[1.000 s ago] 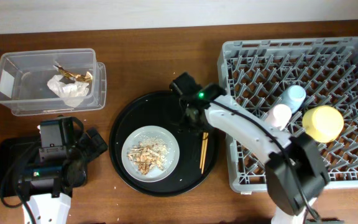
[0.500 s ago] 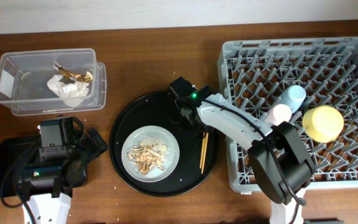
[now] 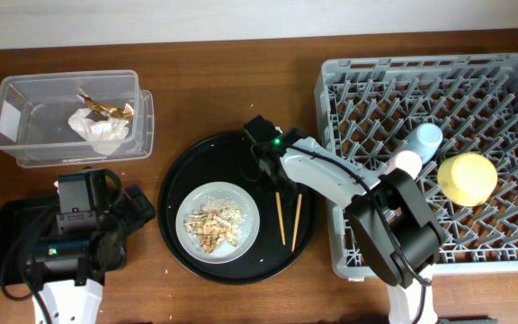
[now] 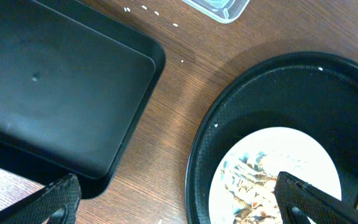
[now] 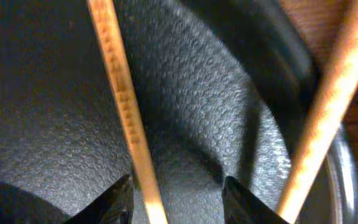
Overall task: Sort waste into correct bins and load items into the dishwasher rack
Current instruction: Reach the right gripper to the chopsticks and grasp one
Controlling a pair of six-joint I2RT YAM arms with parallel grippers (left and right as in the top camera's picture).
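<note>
Two wooden chopsticks (image 3: 288, 220) lie splayed on the right of the round black tray (image 3: 192, 166). My right gripper (image 3: 271, 173) is low over their far ends and open. In the right wrist view, one chopstick (image 5: 120, 93) runs between the jaws against the left finger, and the other (image 5: 328, 112) lies outside the right finger. The grey plate (image 3: 241, 200) holds beige food scraps (image 3: 209, 225). My left gripper (image 4: 182, 205) hangs open over bare wood between the shallow black tray (image 4: 55, 93) and the plate. The blue cup (image 3: 425, 138), pink cup (image 3: 406, 164) and yellow bowl (image 3: 467, 176) stand in the grey rack (image 3: 367, 117).
The clear box (image 3: 25, 144) at the back left holds the crumpled white wrapper (image 3: 97, 126) with a gold scrap. The left arm's body covers much of the black tray (image 3: 12, 225). A few crumbs lie on the wood near the box.
The right gripper has shifted slightly left and down and its jaws have narrowed. One chopstick has swung left, so the pair now lies splayed apart. The left arm has not moved.
</note>
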